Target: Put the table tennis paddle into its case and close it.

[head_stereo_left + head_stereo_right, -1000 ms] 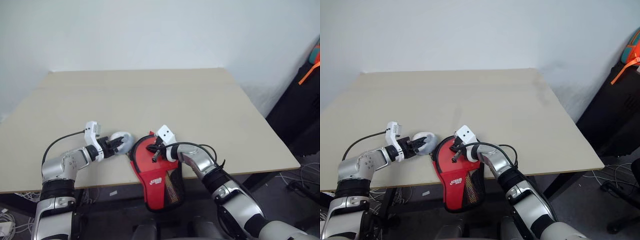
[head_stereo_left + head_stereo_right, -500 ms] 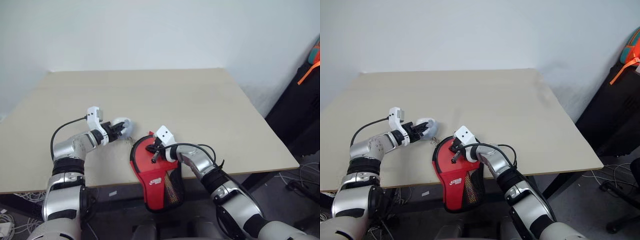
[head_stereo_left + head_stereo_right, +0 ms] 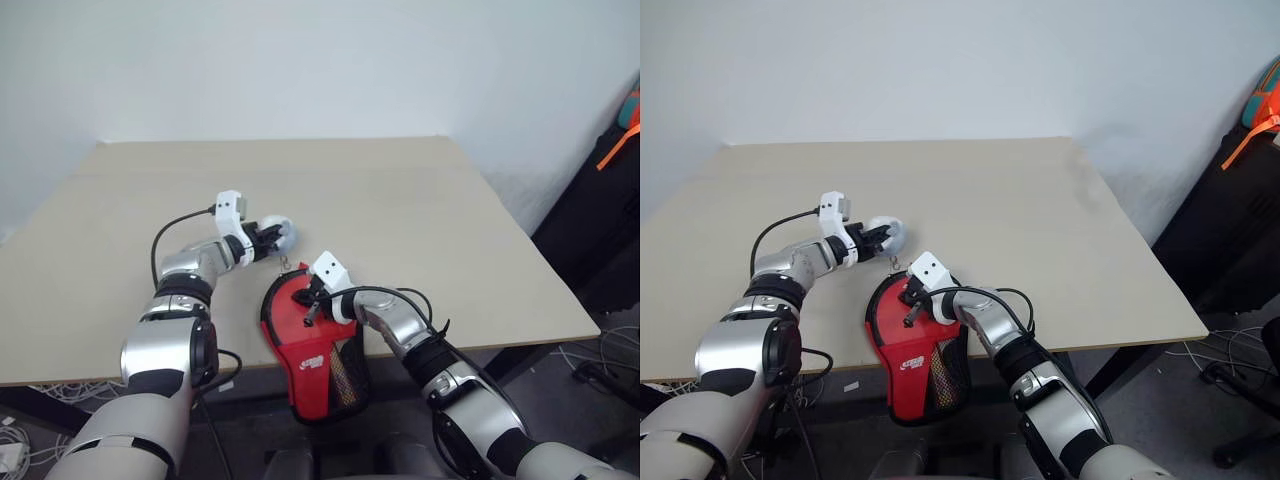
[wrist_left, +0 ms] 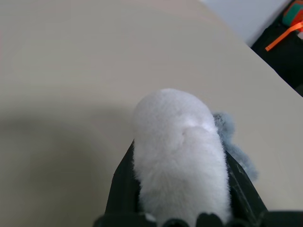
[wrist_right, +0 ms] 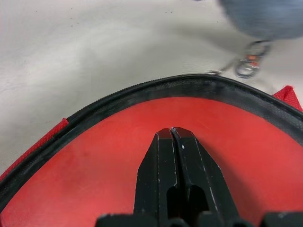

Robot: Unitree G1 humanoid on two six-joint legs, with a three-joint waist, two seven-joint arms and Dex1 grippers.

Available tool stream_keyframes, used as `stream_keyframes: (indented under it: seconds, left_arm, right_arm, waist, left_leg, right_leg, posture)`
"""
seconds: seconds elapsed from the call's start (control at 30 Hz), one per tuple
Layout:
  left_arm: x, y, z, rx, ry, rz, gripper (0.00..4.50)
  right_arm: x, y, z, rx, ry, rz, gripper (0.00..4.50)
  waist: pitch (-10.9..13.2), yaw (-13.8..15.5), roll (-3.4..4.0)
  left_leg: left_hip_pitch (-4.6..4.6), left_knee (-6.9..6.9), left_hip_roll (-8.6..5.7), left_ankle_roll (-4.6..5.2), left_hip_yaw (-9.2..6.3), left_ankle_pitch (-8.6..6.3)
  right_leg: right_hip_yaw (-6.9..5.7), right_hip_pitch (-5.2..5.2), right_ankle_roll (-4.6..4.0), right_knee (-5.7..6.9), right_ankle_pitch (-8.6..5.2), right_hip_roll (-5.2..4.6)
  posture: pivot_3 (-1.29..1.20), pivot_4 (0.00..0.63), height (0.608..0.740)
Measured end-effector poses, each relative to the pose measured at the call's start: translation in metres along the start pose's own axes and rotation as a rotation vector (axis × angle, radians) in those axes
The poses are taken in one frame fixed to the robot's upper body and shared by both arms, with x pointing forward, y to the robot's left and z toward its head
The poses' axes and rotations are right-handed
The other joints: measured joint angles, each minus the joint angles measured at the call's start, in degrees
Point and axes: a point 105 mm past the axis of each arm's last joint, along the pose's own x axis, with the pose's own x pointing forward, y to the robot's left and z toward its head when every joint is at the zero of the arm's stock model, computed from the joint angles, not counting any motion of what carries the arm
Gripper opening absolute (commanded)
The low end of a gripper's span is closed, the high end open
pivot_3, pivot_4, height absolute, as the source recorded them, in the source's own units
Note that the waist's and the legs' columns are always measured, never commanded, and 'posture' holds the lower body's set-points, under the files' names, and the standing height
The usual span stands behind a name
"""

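Two grippers work over the worktop (image 3: 420, 210). The left gripper (image 3: 878, 238) has its jaws clamped on a fluffy grey-white ball (image 4: 182, 151). The right gripper (image 5: 173, 142), jaws pressed together, rests on the red case (image 3: 315, 345), which overhangs the worktop's near edge just beside the ball.

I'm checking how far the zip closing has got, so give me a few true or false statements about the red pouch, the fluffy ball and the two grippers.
1. The left gripper is shut on the fluffy grey-white ball. True.
2. The right gripper stands wide open. False: its black fingers are pressed together over the red case.
3. The red paddle-shaped fabric case with black edging hangs partly over the near edge of the beige wooden table. True.
4. The ball rests on the case. False: it is held apart from it, over the table.
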Motion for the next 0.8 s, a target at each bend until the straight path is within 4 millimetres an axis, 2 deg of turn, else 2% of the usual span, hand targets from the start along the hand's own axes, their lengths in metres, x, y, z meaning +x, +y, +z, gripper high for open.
stream_keyframes:
  seconds: [0.33, 0.47, 0.6, 0.7, 0.8]
  left_arm:
    - [0.029, -0.051, -0.006, 0.115, 0.059, -0.158, 0.7]
    - [0.026, -0.052, -0.007, 0.173, 0.081, -0.195, 0.7]
    - [0.021, -0.049, -0.013, 0.188, 0.104, -0.232, 0.7]
    - [0.019, -0.05, -0.026, 0.204, 0.145, -0.272, 0.7]
    - [0.016, -0.052, -0.033, 0.232, 0.17, -0.312, 0.7]
  right_arm:
    - [-0.007, -0.005, 0.0, 0.003, 0.014, -0.019, 0.0]
    - [-0.038, -0.019, -0.007, -0.005, 0.067, -0.069, 0.0]
    - [-0.076, -0.023, -0.011, 0.008, 0.114, -0.082, 0.0]
    - [-0.097, -0.021, -0.004, -0.023, 0.118, -0.064, 0.0]
    - [-0.109, -0.017, 0.005, -0.043, 0.107, -0.047, 0.0]
  waist:
    - [0.0, 0.0, 0.01]
    - [0.0, 0.1, 0.01]
    - [0.0, 0.1, 0.02]
    - [0.1, 0.0, 0.03]
    - [0.1, 0.1, 0.02]
  left_leg:
    - [-0.09, 0.03, -0.04, 0.01, -0.02, 0.0]
    - [-0.2, 0.14, -0.08, 0.03, -0.03, -0.02]
    - [-0.21, 0.12, -0.08, 0.03, -0.04, -0.02]
    - [-0.2, 0.11, -0.06, 0.03, -0.02, -0.02]
    - [-0.2, 0.11, -0.05, 0.03, -0.02, -0.02]
  right_leg:
    - [0.01, -0.02, 0.01, 0.0, 0.0, 0.0]
    - [0.02, -0.05, 0.03, -0.02, -0.01, -0.03]
    - [0.02, -0.08, 0.04, -0.01, -0.03, -0.03]
    - [0.02, -0.11, 0.04, -0.01, -0.03, -0.01]
    - [0.02, -0.1, 0.04, -0.01, -0.03, 0.0]
  posture:
    - [0.0, 0.0, 0.739]
    - [0.0, 0.0, 0.739]
    - [0.0, 0.0, 0.739]
    - [0.0, 0.0, 0.739]
    - [0.0, 0.0, 0.739]
